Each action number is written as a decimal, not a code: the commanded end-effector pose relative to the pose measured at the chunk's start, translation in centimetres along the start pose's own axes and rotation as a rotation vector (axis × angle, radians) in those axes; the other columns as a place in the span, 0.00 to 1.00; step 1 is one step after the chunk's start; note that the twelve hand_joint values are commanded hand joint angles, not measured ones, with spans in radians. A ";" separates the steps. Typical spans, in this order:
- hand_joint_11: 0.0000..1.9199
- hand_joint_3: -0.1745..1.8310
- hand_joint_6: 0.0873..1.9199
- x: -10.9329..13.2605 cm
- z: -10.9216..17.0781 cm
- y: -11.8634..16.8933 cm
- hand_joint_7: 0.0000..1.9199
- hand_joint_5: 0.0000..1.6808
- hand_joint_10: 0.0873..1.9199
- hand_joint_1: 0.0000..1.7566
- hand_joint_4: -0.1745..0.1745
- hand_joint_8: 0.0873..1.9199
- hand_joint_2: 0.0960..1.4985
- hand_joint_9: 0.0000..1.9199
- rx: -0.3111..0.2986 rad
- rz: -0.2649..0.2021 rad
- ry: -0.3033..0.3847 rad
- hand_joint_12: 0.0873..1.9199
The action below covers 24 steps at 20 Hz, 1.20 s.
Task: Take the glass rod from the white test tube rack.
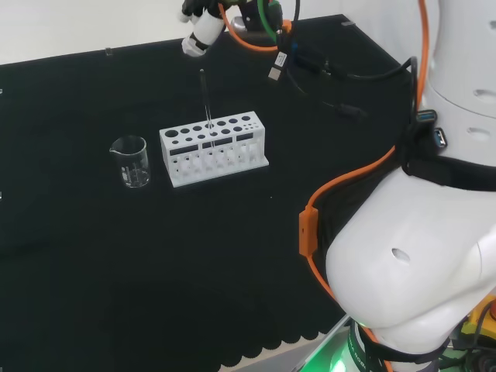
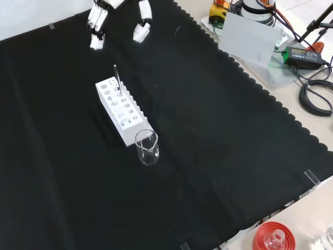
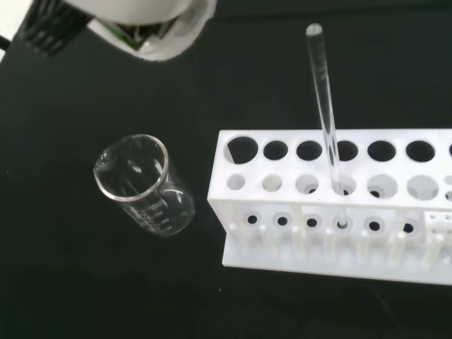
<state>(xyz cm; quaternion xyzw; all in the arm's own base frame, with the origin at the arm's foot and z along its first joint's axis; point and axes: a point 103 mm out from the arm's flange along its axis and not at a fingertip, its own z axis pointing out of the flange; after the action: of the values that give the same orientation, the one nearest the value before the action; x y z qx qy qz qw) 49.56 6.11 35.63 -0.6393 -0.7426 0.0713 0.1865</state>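
1. The fingers [image 2: 97,21] of the hand [image 2: 117,13] hang down, spread apart, and pinch nothing.
2. In the front view the hand is up by the far edge of the surface [image 2: 208,156], above the glass rod [image 2: 117,80] and well apart from it.
3. The glass rod stands leaning a little in a hole of the white test tube rack [image 2: 119,107], near the rack's far end.
4. A clear beaker [image 2: 146,147] stands just beside the rack's near end.
5. I think the reaching step is on now; the rod is not yet taken.
6. Next, the hand should come down so the fingers close on the rod's top, then lift straight up.
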 end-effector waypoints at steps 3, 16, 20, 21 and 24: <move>0.23 0.47 0.08 -0.3 1.7 2.2 0.13 0.22 0.45 0.51 0.39 0.42 0.34 0.23 0.038 -0.015 0.022 0.70; 0.24 0.47 0.09 -1.6 4.3 3.0 0.13 0.22 0.45 0.51 0.38 0.42 0.34 0.23 0.092 -0.006 0.048 0.69; 0.24 0.47 0.09 -1.9 5.0 3.4 0.13 0.22 0.45 0.51 0.38 0.42 0.34 0.23 0.107 -0.008 0.056 0.69; 0.24 0.47 0.09 -2.0 5.1 3.6 0.13 0.22 0.45 0.51 0.38 0.42 0.34 0.23 0.111 -0.009 0.058 0.69; 0.24 0.47 0.10 -2.1 5.5 4.1 0.14 0.22 0.45 0.51 0.38 0.43 0.34 0.23 0.119 -0.014 0.066 0.69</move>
<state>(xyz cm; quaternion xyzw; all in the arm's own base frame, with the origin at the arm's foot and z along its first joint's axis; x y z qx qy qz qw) 51.18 5.53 29.36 -0.6274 -0.7343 0.0934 0.2417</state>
